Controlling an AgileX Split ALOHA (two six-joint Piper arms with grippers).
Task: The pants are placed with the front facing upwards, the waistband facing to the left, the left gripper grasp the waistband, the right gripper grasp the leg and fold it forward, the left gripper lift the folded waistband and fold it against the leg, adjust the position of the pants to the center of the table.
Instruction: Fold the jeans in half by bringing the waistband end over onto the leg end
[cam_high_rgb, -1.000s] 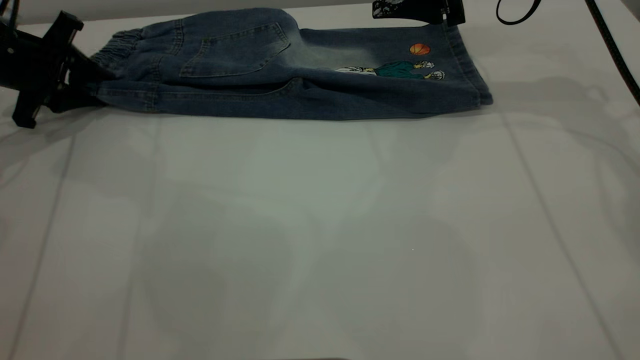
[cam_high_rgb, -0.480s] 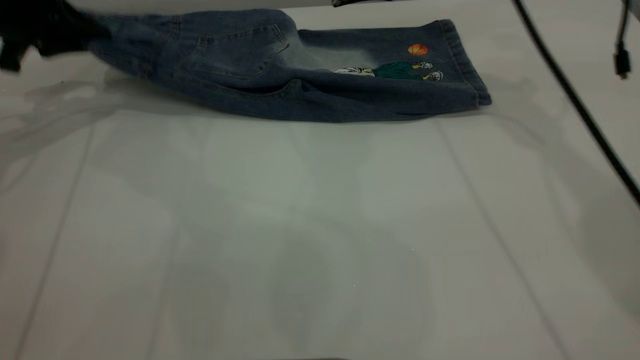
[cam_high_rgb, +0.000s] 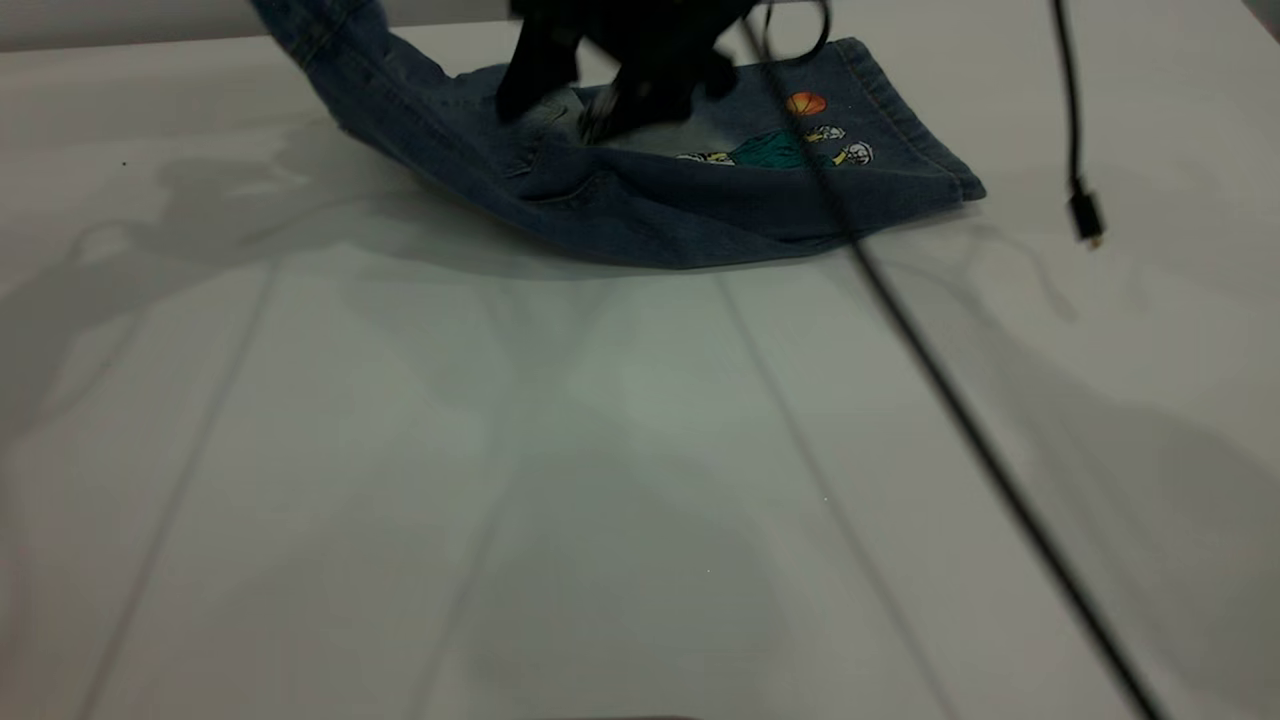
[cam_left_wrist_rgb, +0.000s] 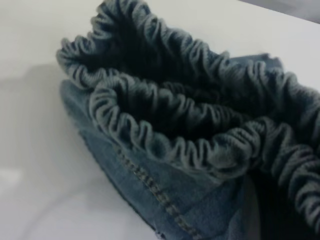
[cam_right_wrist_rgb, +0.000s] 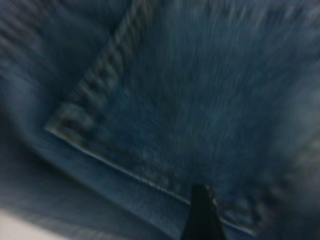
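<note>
Clearly the step in hand is the second fold — carrying the waistband (cam_left_wrist_rgb: 200, 150) over onto the leg. The pants (cam_high_rgb: 700, 200) lie at the far edge of the table (cam_high_rgb: 600, 450), already halved lengthwise, long axis running left to right. The hem end with the orange-ball print points right and rests flat; the waistband end rises off the surface toward the upper left and out of the exterior view. The left gripper itself is not visible anywhere, though its wrist view is filled by the ruched band bunched close in front of it, so I judge it is clamped on that band.

The right gripper (cam_high_rgb: 620, 95) hangs low over the middle of the pants, beside the patch pocket (cam_right_wrist_rgb: 150, 125); whether its fingers are apart or together I cannot tell.

To fold well, the lifted end should travel rightward along the long axis, staying taut and square — not twisting — and come down edge to edge on the hem. Pinning the middle would likely keep the lower layer from dragging.
</note>
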